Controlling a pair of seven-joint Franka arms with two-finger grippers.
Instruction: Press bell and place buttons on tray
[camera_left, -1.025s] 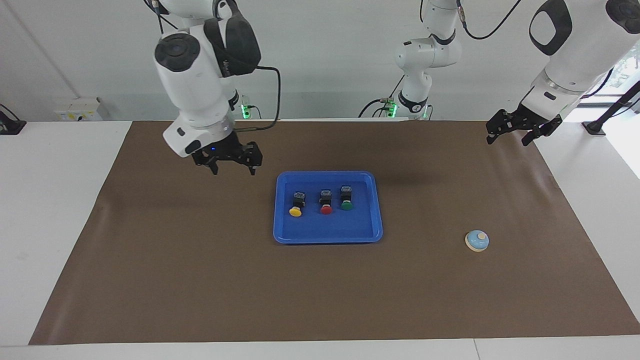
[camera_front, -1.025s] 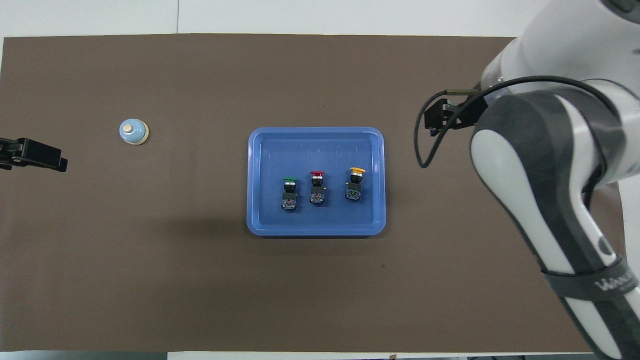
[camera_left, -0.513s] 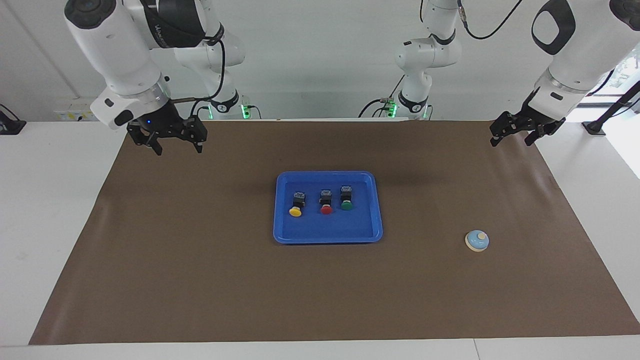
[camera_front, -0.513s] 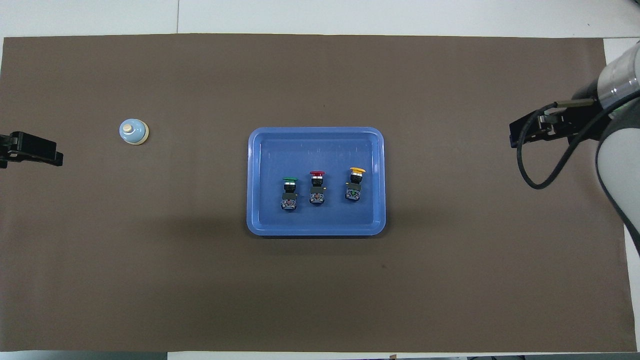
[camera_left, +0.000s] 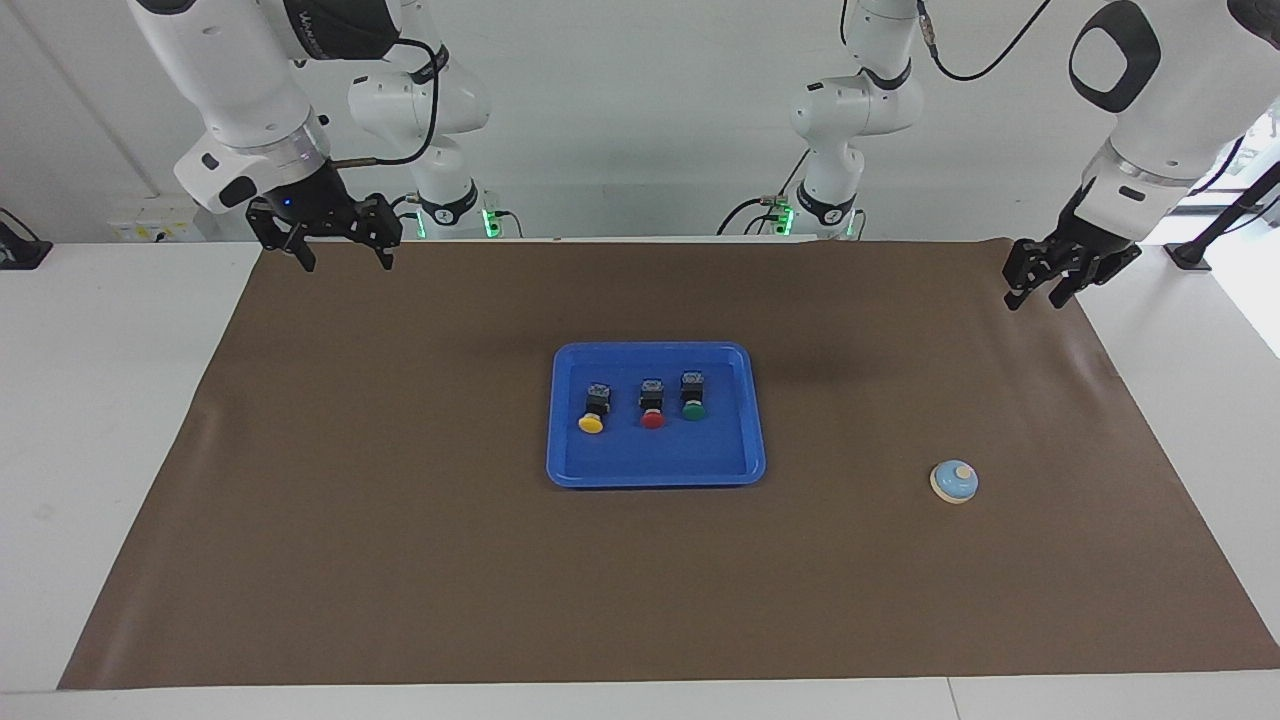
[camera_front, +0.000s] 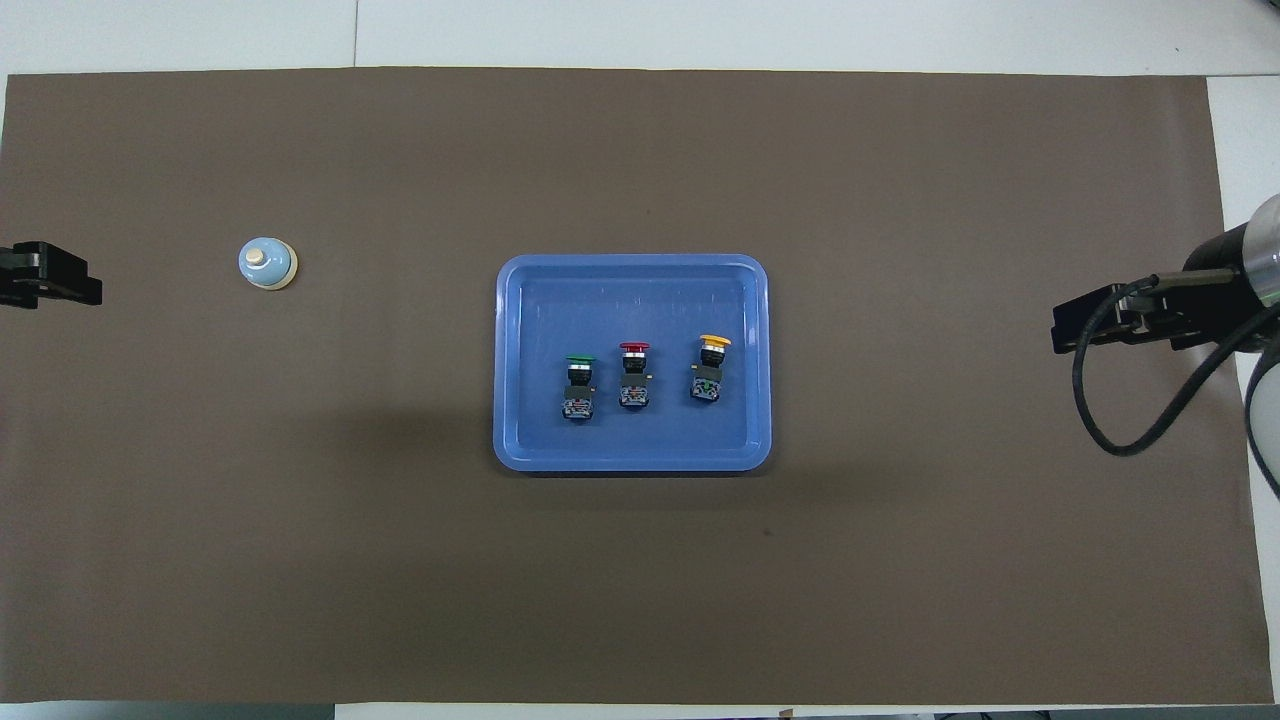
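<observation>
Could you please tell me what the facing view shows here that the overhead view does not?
Only the facing view shows the arms' bases and both whole hands, the right hand open and the left hand raised. Both views show the mat edge farthest from the robots. Both show the tray holding the buttons, and the bell toward the left arm's end.

Robotics lab: two white arms (camera_left: 240, 90) over a brown-matted white table (camera_left: 120, 420).
</observation>
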